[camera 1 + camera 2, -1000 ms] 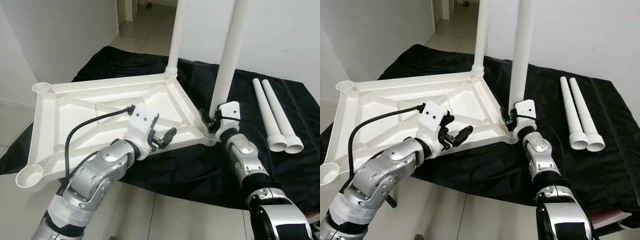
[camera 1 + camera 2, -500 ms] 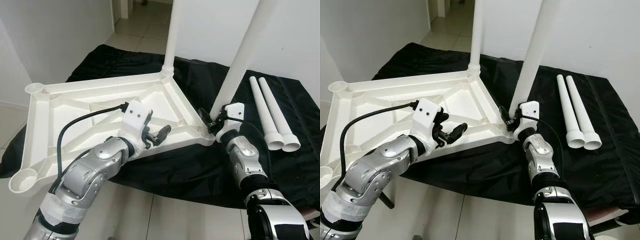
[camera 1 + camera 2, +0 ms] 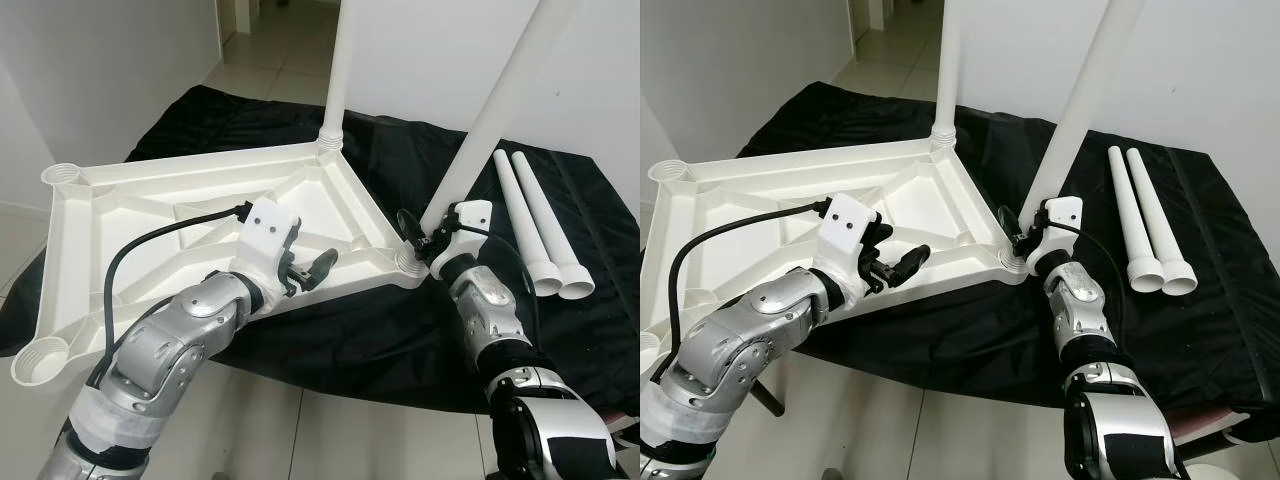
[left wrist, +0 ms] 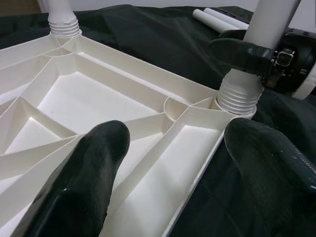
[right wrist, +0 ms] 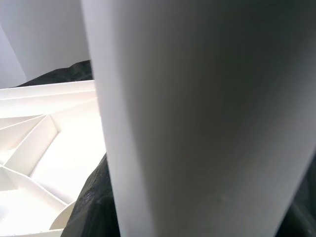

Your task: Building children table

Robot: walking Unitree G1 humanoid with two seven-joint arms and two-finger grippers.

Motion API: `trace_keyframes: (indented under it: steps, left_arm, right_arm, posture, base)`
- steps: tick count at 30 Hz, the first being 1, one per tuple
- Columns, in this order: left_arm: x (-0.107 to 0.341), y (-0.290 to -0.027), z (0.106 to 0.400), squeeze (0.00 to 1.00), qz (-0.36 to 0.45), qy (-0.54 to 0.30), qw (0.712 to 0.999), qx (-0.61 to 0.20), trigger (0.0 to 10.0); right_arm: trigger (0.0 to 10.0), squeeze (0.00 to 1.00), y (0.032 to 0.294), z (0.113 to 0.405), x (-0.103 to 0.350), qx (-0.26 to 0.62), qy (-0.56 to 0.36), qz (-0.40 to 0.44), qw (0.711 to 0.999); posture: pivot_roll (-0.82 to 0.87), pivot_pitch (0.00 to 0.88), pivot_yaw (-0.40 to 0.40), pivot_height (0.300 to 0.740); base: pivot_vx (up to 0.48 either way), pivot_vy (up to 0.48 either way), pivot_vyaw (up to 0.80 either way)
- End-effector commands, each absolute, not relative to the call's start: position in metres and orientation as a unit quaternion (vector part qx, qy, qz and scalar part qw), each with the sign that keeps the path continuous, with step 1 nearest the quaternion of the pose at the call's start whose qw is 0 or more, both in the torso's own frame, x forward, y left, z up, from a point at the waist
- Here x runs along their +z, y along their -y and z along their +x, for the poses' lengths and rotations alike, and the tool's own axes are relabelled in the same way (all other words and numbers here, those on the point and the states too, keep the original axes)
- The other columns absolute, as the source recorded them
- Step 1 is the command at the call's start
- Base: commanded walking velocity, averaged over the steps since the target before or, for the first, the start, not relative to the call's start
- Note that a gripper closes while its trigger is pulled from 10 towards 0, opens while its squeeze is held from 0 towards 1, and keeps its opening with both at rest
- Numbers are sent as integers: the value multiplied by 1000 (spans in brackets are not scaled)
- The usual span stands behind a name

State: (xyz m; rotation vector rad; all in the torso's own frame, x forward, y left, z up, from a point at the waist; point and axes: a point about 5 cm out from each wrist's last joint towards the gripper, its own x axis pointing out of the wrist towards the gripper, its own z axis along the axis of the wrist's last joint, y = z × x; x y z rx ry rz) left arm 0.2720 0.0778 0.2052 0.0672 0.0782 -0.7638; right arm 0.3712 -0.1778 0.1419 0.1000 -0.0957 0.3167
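Left eye view: we see the tabletop upside down on the black cloth, centre left.
Right gripper: our jaws hold the tilted leg at its corner socket.
Left gripper: jaws wide over the near rim.
Spare legs: lying right.

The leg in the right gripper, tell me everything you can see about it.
The leg is a long, smooth white tube, plastic by the look, tilted toward the robot's right. Its ribbed lower end sits in the near corner socket of the upturned white tabletop. The right gripper grips it just above the socket, over the black cloth.
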Motion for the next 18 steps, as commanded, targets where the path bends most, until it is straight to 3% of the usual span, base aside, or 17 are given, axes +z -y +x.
trace_keyframes:
  steps: [1, 6, 12, 18]
  left_arm:
    - [206, -76, 266, 0, 31, -41, 908, -416, 10000]
    - [206, -76, 265, 0, 30, -41, 909, -414, 10000]
    - [207, -76, 266, 0, 28, -41, 910, -412, 10000]
    - [207, -77, 266, 0, 27, -41, 911, -410, 10000]
  right_arm:
    - [10000, 0, 173, 353, 85, 153, -83, 77, 982]
    - [10000, 0, 175, 350, 80, 149, -93, 69, 982]
    - [10000, 0, 168, 337, 77, 202, -47, -47, 977]
    - [10000, 0, 170, 331, 72, 205, -44, -15, 978]
  posture:
    - [116, 136, -63, 740]
    - [115, 139, -66, 740]
    - [113, 139, -69, 740]
    - [112, 139, -70, 740]
  base:
    - [0, 0, 0]
    - [0, 0, 0]
    - [0, 0, 0]
    - [0, 0, 0]
